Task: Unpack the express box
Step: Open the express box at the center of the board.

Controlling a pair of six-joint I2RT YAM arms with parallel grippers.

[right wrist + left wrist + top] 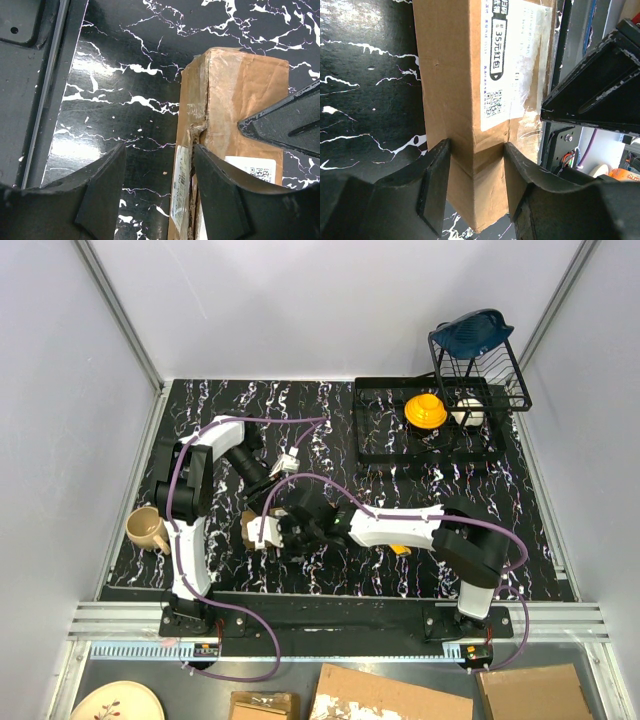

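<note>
Express box (258,531) held at one end, tape seam split, nothing out yet.

Left of centre in the overhead view, the brown carton lies on the black marbled surface (330,410) where the two arms meet. The left hand (474,165) clamps one end, pads pressed to the cardboard just below the white shipping label (507,60). The right hand (159,150) hangs spread and empty over the other end, one finger above the ragged, torn tape line (197,127). I'd judge the unpacking barely begun: seam breached, flaps down, contents unseen, so prying open and emptying remain.
</note>
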